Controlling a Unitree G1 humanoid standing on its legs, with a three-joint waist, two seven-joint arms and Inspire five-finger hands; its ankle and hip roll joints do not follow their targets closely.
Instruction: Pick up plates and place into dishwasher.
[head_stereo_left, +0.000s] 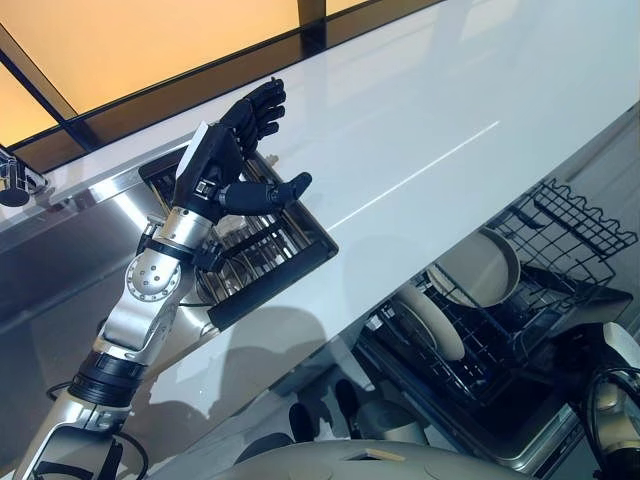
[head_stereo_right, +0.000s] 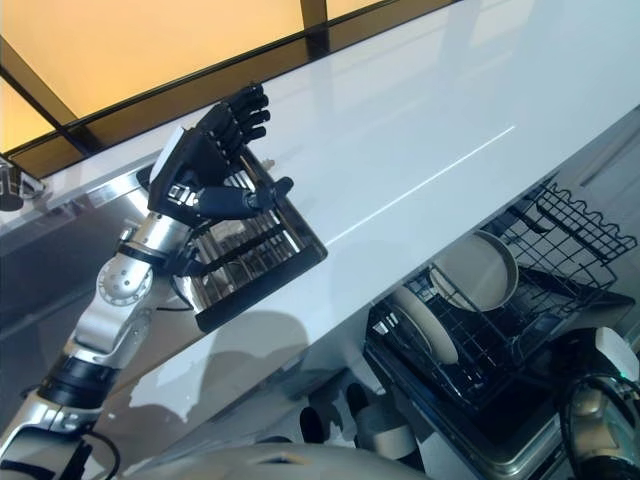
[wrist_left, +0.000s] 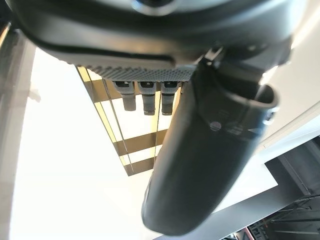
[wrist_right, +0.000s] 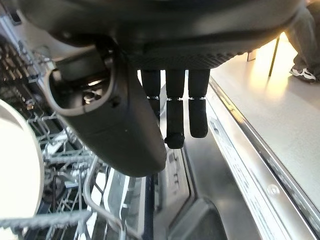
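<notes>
Two pale plates stand on edge in the black wire dishwasher rack (head_stereo_left: 566, 226) at the lower right: one (head_stereo_left: 484, 266) deeper in, one (head_stereo_left: 433, 322) nearer the front. My left hand (head_stereo_left: 232, 150) is raised over a metal dish rack (head_stereo_left: 268, 262) by the sink, open, with straight fingers (wrist_left: 144, 98), thumb out to the side and nothing in it. That dish rack holds no plates that I can see. My right hand (wrist_right: 175, 107) hangs nearly closed over the dishwasher's edge, holding nothing, with a plate's rim (wrist_right: 16, 167) beside it in the wire rack.
A long white counter (head_stereo_left: 430, 130) runs between the dish rack and the dishwasher. A faucet (head_stereo_left: 14, 186) stands at the far left by the steel sink. Dark rounded shapes sit below the counter's front edge.
</notes>
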